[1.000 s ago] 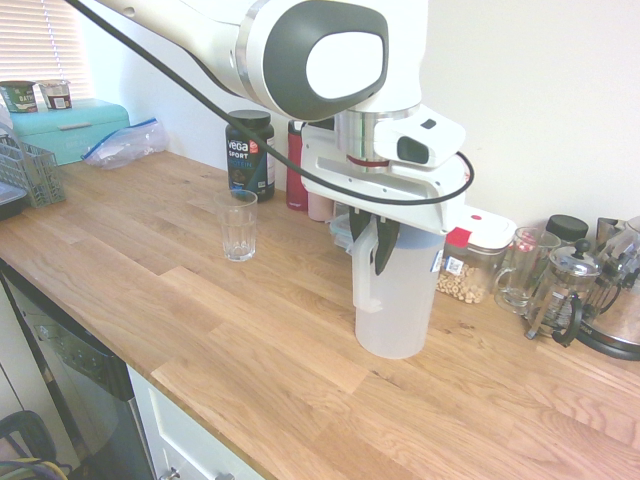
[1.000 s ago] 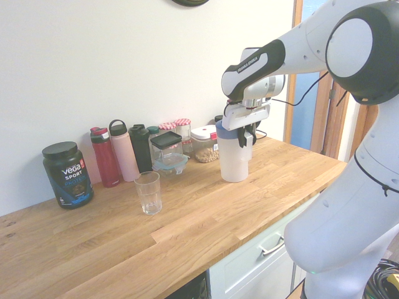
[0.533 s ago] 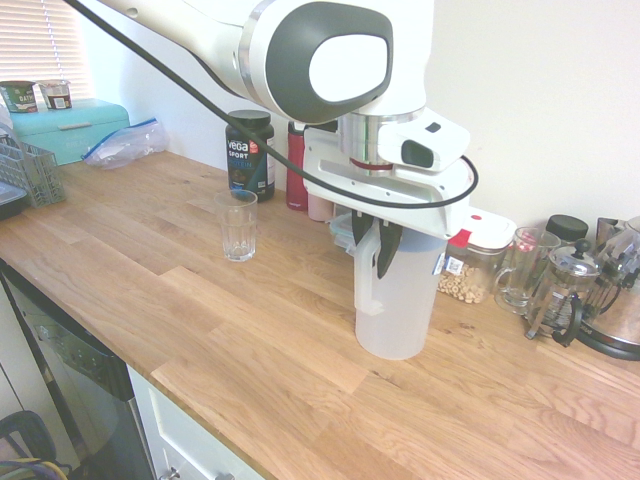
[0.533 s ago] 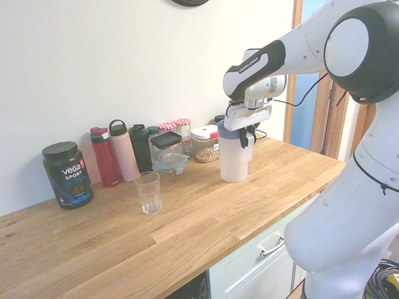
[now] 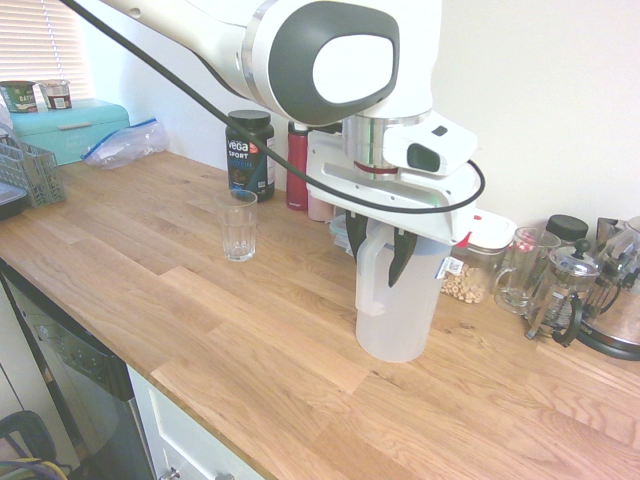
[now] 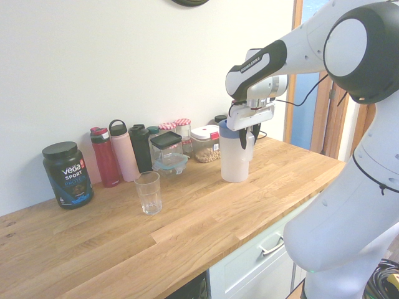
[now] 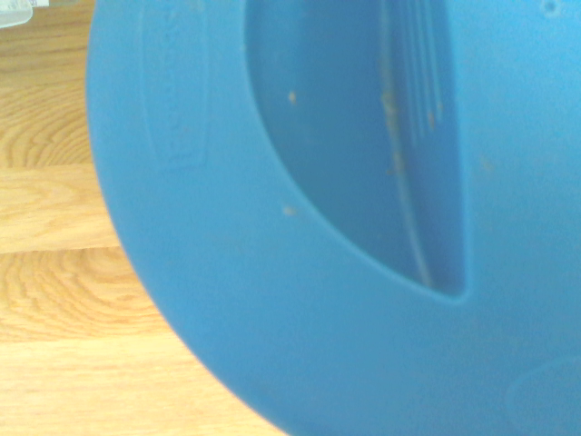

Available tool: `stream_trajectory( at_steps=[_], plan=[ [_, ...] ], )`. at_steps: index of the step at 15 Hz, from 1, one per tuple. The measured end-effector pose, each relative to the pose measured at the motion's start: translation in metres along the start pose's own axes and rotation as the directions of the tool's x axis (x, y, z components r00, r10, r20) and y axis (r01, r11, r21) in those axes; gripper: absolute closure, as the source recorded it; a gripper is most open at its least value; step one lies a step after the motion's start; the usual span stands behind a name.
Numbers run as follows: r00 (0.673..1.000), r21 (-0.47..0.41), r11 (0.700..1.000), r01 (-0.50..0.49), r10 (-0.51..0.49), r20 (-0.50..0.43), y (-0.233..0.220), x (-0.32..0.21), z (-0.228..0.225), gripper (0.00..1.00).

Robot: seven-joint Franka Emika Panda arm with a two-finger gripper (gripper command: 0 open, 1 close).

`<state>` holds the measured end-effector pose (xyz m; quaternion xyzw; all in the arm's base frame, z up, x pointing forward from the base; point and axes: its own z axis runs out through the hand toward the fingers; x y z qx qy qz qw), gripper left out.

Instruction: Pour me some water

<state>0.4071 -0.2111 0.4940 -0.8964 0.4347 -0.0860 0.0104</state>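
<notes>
The tall frosted-white pitcher stands upright on the wooden counter, and its blue lid fills the wrist view. The water shows only as a faint greyish tint low inside it. My gripper hangs over the pitcher's side handle, open, with one dark finger on either side of the handle and a gap showing. An empty clear drinking glass stands apart from the pitcher, further along the counter.
Along the wall stand a dark Vega tub, red and pink bottles, jars and food containers, a glass mug and a French press. A teal box and dish rack sit far left. The counter's front edge is near.
The fingers, shut on the pitcher's handle in the earlier frames, have spread apart. The pitcher stands in almost the same place; the arm has shifted slightly.
</notes>
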Motion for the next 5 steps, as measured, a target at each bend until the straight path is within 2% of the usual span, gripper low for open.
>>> stream_trajectory(
  at_steps=[5],
  plan=[
    [0.999,-0.054,0.998,0.011,-0.009,0.035,0.007,-0.048,-0.058,0.0]
  ],
)
